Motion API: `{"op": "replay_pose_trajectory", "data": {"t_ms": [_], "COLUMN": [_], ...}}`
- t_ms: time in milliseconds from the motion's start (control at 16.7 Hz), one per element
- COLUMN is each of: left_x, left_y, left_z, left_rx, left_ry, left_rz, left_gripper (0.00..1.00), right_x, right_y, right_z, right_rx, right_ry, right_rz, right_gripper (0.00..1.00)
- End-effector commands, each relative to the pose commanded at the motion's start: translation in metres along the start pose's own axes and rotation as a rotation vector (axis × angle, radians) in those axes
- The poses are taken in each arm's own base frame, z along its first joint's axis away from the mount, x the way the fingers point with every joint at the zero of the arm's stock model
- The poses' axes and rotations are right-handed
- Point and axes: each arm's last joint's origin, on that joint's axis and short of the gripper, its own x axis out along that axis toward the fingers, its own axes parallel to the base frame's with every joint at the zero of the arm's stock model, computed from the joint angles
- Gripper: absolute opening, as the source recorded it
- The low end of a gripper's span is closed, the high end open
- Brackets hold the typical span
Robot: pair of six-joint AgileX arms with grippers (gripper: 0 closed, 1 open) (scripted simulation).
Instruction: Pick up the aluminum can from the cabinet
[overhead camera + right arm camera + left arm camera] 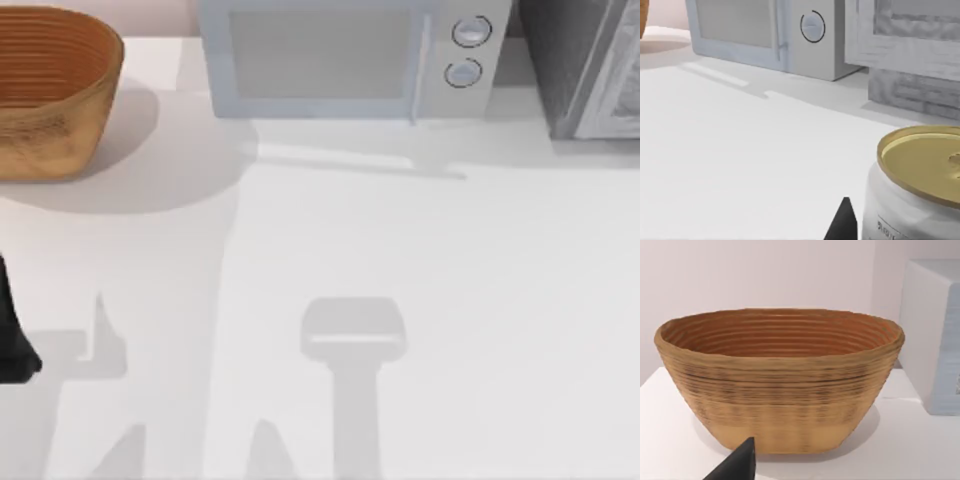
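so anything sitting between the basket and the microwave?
No. In the top view only bare white table with shadow separates the wicker basket from the microwave.

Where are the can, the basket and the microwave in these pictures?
can [920, 165]: right wrist view, on its gold lid.
basket [780, 390]: left wrist view, on its outer wall.
microwave [320, 55]: top view, on its door.

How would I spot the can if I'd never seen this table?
Start at the white microwave at the back of the white table, then the grey cabinet beside it. In the right wrist view the can is upright in the right gripper before that cabinet: white-bodied with a gold lid.
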Motion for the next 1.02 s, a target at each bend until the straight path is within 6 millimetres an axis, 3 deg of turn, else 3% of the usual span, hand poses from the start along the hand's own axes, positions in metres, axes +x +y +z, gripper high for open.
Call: {"op": "replay_pose_trajectory", "data": {"t_ms": [780,1020], "left_x": [0.0000,0.0000], "left_y": [0.0000,0.0000], "left_z": [0.0000,0.0000], "left_rx": [0.000,0.000], "left_ry": [0.000,0.000], "left_rz": [0.000,0.000], "left_gripper": [1.00,1.00], "right_x": [0.0000,0.0000], "right_y": [0.0000,0.0000], "right_z": [0.0000,0.0000], "right_rx": [0.000,0.000], "right_ry": [0.000,0.000], "right_rz": [0.000,0.000], "right_gripper": [0.98,1.00]}}
